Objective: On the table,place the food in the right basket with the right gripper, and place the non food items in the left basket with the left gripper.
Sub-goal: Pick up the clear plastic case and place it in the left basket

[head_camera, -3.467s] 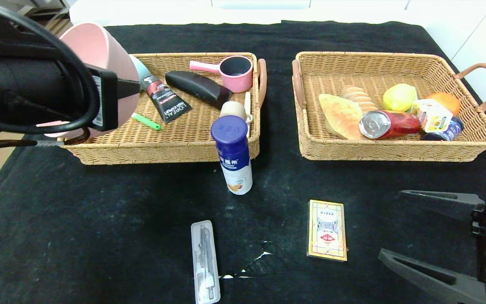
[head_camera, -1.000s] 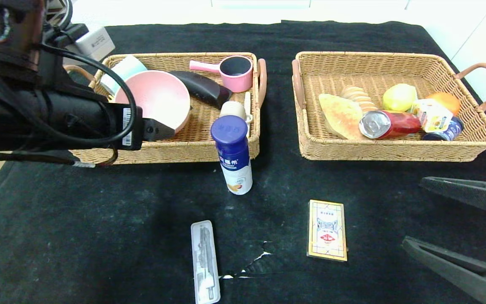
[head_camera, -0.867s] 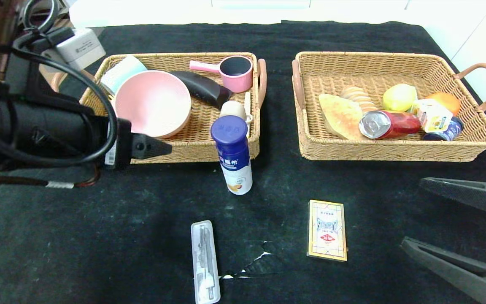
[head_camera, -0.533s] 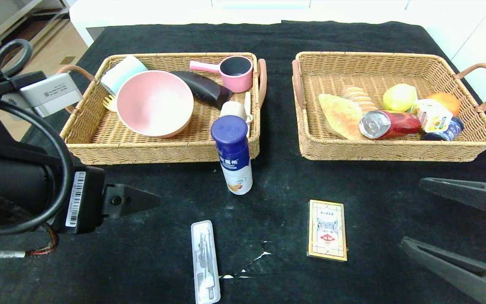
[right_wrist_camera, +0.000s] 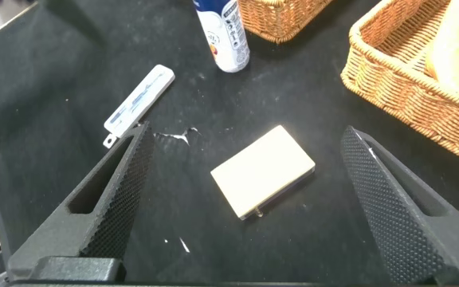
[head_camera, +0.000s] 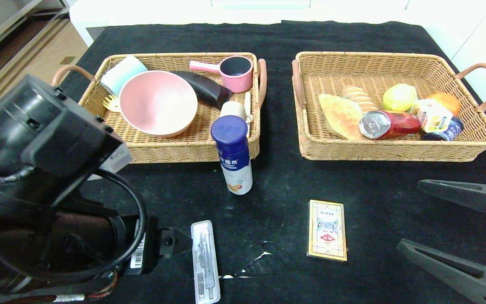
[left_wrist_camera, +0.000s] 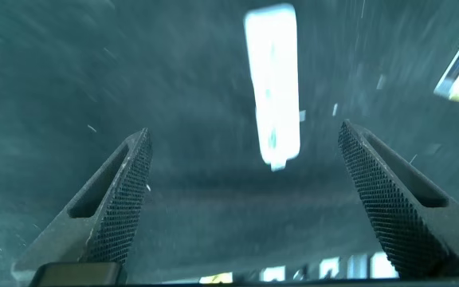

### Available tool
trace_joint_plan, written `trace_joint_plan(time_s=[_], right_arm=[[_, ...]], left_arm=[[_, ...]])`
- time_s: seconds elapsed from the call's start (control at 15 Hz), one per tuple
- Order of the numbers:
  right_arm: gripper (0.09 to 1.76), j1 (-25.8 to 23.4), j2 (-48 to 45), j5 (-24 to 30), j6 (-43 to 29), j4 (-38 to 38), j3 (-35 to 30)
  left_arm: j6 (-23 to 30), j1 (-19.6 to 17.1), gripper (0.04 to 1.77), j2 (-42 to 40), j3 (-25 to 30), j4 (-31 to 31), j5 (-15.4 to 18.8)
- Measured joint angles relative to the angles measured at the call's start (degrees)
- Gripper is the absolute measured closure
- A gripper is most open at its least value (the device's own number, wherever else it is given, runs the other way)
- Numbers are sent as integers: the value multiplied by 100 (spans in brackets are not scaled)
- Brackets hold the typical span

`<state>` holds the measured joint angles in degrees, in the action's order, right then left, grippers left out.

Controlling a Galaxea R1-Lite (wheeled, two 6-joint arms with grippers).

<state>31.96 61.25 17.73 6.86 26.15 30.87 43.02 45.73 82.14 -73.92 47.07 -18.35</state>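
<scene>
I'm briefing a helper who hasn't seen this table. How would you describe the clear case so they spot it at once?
Start at the left wicker basket, then come toward the black table's near edge. Below the upright white bottle with a blue cap lies a slim clear plastic case holding metal tools. It is long, narrow and see-through, unlike the yellow card box beside it.

Black arms, looped cable — barcode sticker (head_camera: 138, 256)

Pink bowl (head_camera: 158, 102), blue-capped bottle (head_camera: 233, 154)

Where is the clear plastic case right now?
In the head view the clear plastic case lies on the black table near the front edge, left of the card box, with the open left gripper beside it.
</scene>
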Motion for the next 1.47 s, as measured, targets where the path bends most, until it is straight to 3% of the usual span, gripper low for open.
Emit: trace_joint_plan(time_s=[0.27, 0.6, 0.93, 1.47], right_arm=[[14, 1, 2, -4, 0, 0, 0], [14, 22, -24, -1, 0, 4, 5], [14, 34, -26, -1, 5, 4, -11], [14, 50, -17, -1, 2, 4, -26]], left_arm=[[44, 272, 11, 294, 162, -18, -116], [542, 477, 10, 705, 199, -121, -642], [566, 535, 10, 959, 617, -1229, -907], [780, 523, 9, 1235, 822, -1284, -894]])
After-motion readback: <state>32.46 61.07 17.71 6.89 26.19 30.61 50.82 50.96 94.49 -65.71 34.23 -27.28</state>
